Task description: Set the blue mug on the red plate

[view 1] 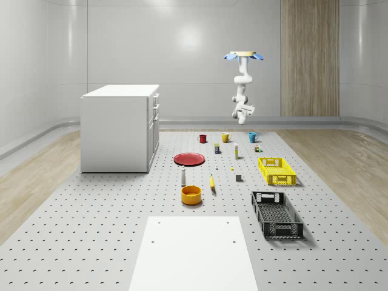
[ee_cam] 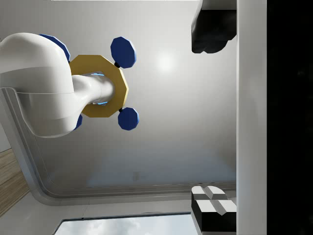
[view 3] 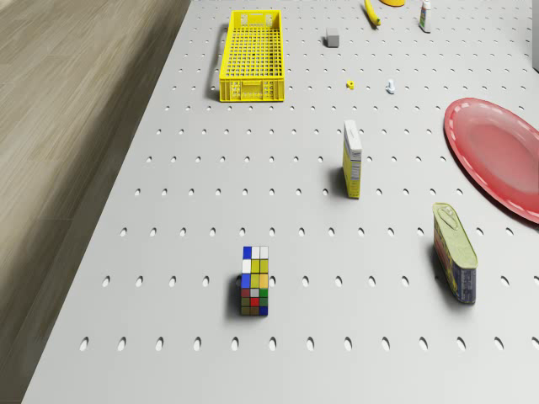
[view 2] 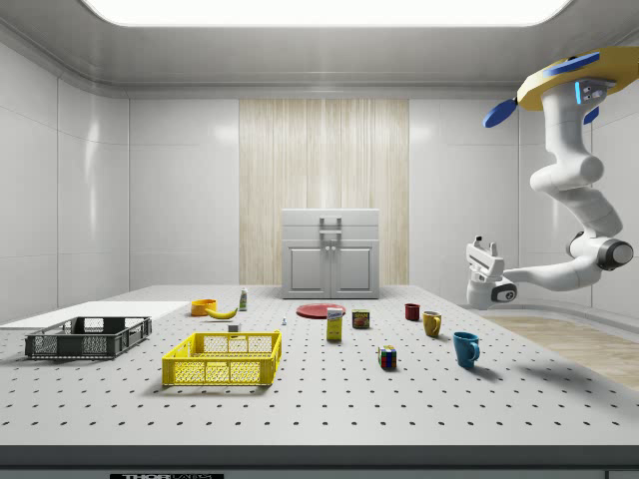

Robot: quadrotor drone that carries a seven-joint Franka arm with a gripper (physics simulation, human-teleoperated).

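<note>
Whole-scene view: the drone [view 1: 243, 56] hovers above the blue mug [view 1: 252, 137], well right of the red plate [view 1: 190, 159]. Side view: the gripper [view 2: 481, 261] hangs high beyond the mug. Wrist view: fingers [ee_cam: 213, 30] spread apart, empty.

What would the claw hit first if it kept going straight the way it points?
Probably nothing nearby: the claw tilts upward, past the drone hovering above the table, toward the ceiling, though depth is unclear.
</note>
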